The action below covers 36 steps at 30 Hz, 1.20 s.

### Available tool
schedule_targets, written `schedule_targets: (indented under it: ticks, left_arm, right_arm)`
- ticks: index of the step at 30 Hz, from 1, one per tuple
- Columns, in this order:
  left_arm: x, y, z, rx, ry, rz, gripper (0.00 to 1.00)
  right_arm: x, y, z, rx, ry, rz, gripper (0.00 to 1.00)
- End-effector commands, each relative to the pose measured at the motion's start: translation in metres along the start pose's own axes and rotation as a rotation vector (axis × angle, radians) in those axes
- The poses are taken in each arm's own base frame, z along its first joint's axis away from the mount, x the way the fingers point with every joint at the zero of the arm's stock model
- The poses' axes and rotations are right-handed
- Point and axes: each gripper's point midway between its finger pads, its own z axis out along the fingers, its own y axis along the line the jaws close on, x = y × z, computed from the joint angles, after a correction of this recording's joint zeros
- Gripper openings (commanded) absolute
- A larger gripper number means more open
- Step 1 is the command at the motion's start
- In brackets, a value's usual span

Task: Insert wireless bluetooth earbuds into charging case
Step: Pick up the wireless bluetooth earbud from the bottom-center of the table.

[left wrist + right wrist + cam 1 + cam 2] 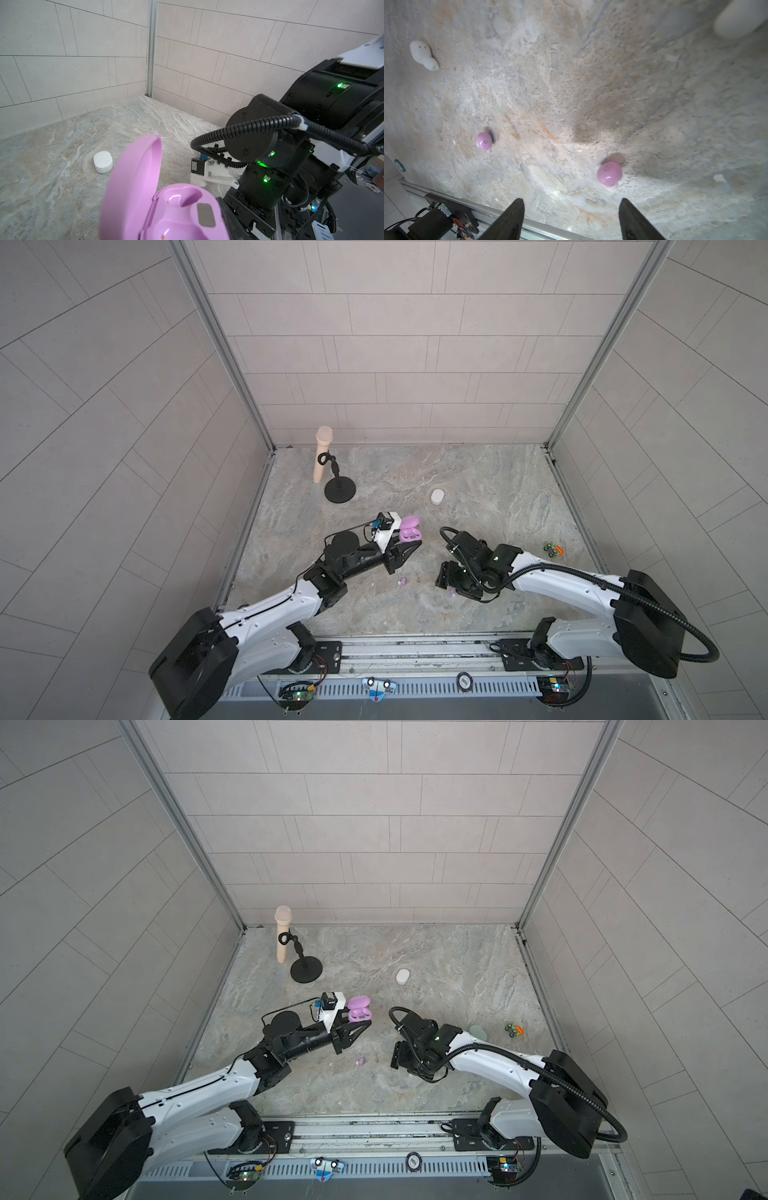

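My left gripper (413, 542) is shut on the lilac charging case (176, 207), held above the table with its lid swung open. Both wells inside the case are bare. One black finger (228, 218) shows against the case's side; the other is hidden. My right gripper (571, 200) hangs open just above the table, pointing down. A lilac earbud (609, 173) lies a little beyond its fingertips, nearer one of them. A second lilac earbud (484, 141) lies apart from it, between the two arms (402, 581). A white earbud (423, 55) lies farther off.
A closed white case (437, 496) sits mid-table behind the arms. A mint case (478, 1031) peeks out behind the right arm. A microphone on a black stand (340, 489) is at the back left. A small green and orange toy (552, 549) lies at the right.
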Motion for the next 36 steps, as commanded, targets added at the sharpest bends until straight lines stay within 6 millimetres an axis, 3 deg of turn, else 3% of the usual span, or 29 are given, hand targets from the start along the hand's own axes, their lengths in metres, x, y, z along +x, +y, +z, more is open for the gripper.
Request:
schedule_targets:
  ticks: [1, 5, 11, 20, 36]
  left_arm:
    - [-0.007, 0.001, -0.005, -0.011, -0.028, 0.003, 0.21]
    - [-0.009, 0.002, -0.007, -0.023, -0.034, -0.002, 0.2]
    - [-0.008, 0.004, -0.01, -0.041, -0.041, -0.02, 0.21]
    - [-0.007, 0.003, -0.014, -0.043, -0.05, -0.025, 0.2]
    - [-0.005, 0.006, -0.016, -0.061, -0.057, -0.018, 0.2]
  right_arm:
    - [-0.006, -0.015, -0.008, 0.091, -0.051, 0.002, 0.7]
    - [-0.012, -0.03, -0.009, 0.17, -0.085, 0.01, 0.6]
    - [-0.018, -0.027, -0.006, 0.159, -0.123, 0.066, 0.44]
    - [-0.016, -0.028, 0.013, 0.198, -0.098, 0.095, 0.39]
    - [-0.009, -0.03, 0.029, 0.269, -0.015, 0.073, 0.33]
